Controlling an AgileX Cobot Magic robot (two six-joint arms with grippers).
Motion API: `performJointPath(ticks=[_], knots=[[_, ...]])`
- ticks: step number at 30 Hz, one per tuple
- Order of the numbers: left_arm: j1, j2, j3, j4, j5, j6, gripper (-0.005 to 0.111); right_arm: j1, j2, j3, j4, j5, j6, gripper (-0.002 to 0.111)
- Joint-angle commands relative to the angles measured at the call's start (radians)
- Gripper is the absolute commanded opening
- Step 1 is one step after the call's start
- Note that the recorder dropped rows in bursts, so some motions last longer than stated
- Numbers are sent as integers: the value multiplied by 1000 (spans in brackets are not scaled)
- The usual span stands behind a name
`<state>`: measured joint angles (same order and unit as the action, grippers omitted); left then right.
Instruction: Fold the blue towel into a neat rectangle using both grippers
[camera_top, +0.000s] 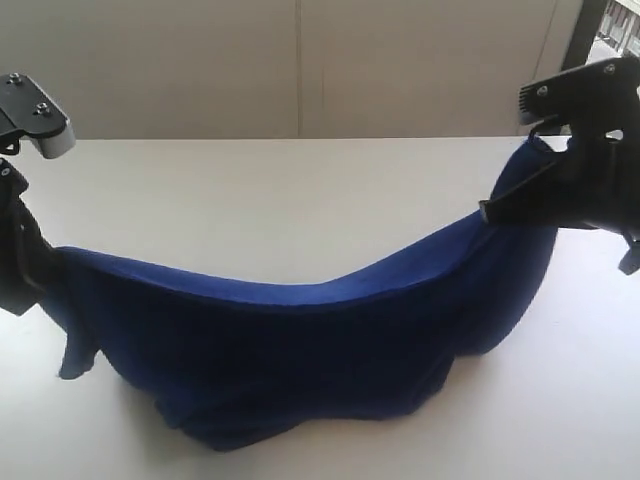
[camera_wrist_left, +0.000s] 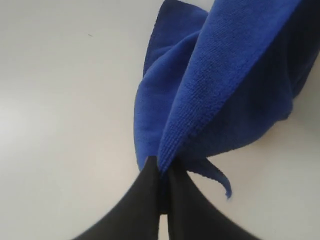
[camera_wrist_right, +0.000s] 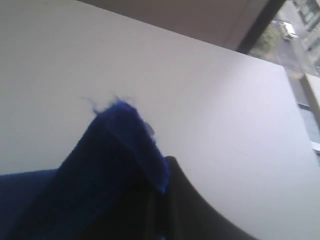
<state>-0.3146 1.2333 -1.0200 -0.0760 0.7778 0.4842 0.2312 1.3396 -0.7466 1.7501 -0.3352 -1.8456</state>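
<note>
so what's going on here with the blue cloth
Two robot arms hold a towel stretched between them. The left end effector is shut on one end, the right end effector on the other. The middle sags and seems to rest on the table. No neat rectangle yet.

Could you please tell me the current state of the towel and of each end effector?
blue towel: held at both ends, sagging in the middle, bunched, not yet a neat rectangle.
left end effector: shut on one end of the towel.
right end effector: shut on the other end of the towel.
</note>
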Motion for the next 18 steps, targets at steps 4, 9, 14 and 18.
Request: performJointPath(ticks=[4,9,14,18], knots=[[4,0,-7,-5,2,-21,0,-88,-35,-74,-50,746,293,0],[4,0,-7,-21,-2,-19,0,-174,33,-236,-818,958,996,0],[4,0,-7,-21,13,-21,0,-182,39,-336,-1495,1105,1548,0],[4,-4,-7,-9,144,-42,0,-182,5,-365,-1706,1275,1688,0]])
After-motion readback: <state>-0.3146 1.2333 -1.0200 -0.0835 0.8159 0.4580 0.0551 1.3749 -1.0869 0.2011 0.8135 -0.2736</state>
